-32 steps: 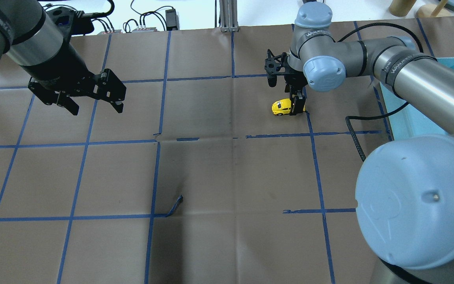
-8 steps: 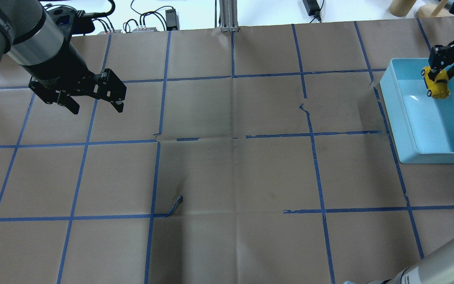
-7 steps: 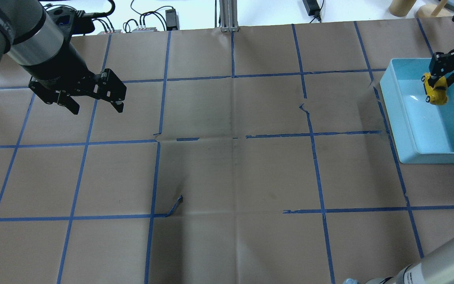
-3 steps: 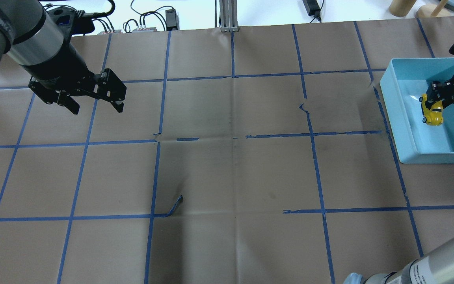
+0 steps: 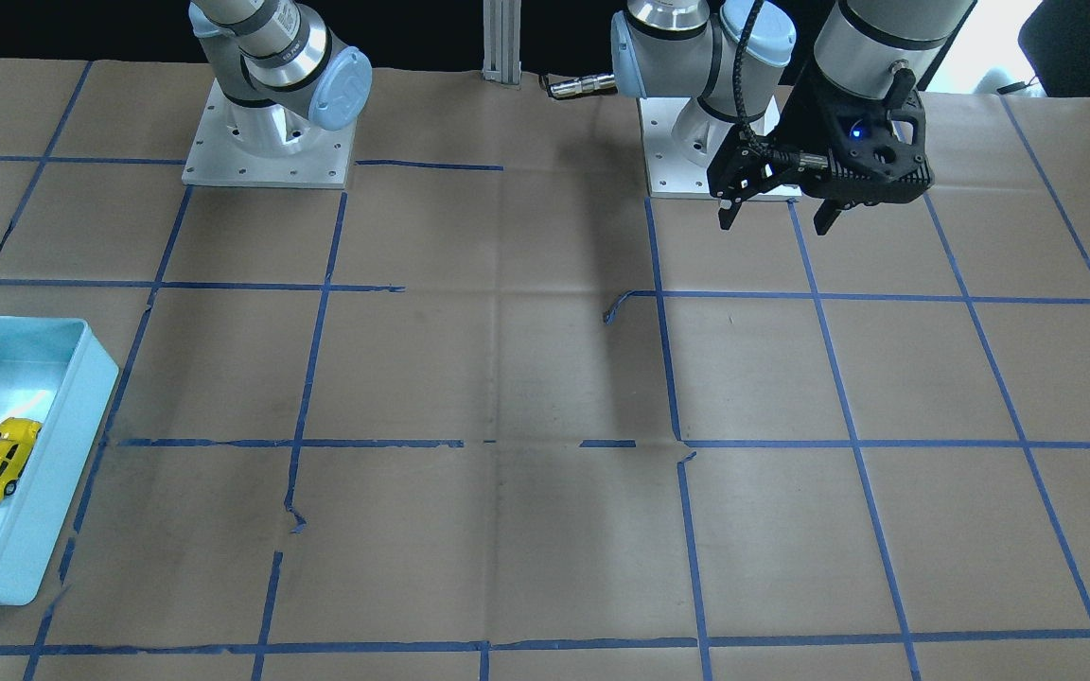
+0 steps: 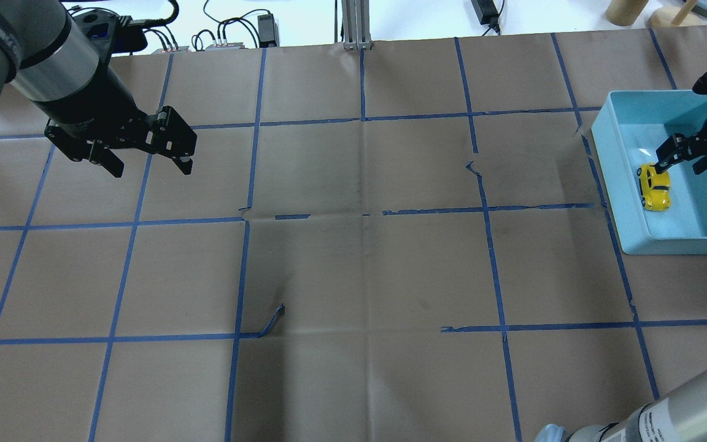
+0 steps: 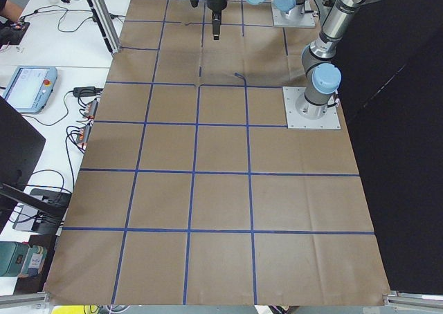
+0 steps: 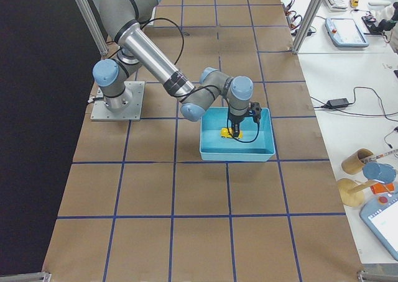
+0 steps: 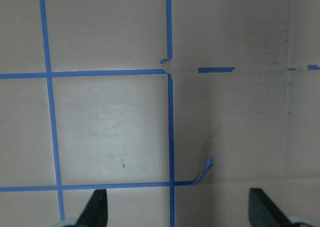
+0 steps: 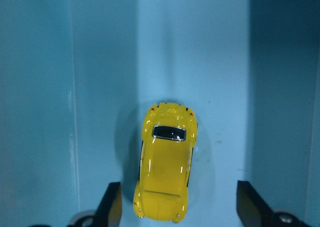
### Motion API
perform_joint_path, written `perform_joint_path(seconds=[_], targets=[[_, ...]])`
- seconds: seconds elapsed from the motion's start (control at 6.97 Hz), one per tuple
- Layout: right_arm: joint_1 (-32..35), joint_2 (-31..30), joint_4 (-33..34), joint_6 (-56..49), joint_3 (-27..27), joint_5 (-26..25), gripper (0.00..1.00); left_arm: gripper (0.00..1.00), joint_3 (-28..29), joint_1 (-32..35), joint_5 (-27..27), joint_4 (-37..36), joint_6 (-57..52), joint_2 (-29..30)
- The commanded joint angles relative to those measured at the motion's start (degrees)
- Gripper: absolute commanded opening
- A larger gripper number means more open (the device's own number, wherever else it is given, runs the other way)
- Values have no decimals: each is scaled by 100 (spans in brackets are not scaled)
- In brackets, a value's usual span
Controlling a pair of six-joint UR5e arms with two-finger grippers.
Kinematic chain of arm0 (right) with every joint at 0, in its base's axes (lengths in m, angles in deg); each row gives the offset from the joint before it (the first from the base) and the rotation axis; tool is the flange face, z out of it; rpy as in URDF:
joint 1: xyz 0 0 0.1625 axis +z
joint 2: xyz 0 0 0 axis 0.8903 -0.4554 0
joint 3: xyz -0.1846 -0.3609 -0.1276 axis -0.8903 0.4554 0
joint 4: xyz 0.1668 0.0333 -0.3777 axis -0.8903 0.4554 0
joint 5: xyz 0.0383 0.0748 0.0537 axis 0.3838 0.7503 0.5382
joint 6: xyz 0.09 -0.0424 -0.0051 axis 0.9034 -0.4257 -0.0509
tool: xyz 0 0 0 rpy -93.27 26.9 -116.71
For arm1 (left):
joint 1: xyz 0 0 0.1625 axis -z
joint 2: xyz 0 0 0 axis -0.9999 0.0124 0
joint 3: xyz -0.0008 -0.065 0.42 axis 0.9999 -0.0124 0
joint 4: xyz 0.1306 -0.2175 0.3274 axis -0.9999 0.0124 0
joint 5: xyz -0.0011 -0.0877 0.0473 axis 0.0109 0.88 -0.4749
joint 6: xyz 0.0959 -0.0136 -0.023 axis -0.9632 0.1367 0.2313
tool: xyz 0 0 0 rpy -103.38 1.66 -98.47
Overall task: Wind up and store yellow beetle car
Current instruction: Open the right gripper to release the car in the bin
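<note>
The yellow beetle car (image 6: 654,186) lies on its wheels on the floor of a light blue bin (image 6: 620,202) at the table's right edge. It also shows in the front view (image 5: 1,461) and the right wrist view (image 10: 167,162). My right gripper (image 6: 683,161) is open just above the car. In the right wrist view its fingers (image 10: 114,202) stand apart on either side of the car, clear of it. My left gripper (image 6: 148,167) is open and empty, held above the far left of the table.
The bin (image 5: 91,407) holds only the car. A loose curl of blue tape (image 6: 274,319) sticks up near the table's middle. Cables and power bricks (image 6: 267,27) lie beyond the far edge. Brown paper with a blue tape grid covers the table.
My right gripper carried the car from the table's middle to the bin, lowered it and opened. The car now rests on the bin floor. The left arm has not moved.
</note>
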Motion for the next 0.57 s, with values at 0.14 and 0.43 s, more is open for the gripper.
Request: perform_joint_path(seconds=[0.14,0.43], targets=[[8,-94,-373,49,555,-4,100,100,3,8,17,-8,6,3],[69,-103,-1959,1018,1957,75,100,100,3,8,8,-26,-3,3]])
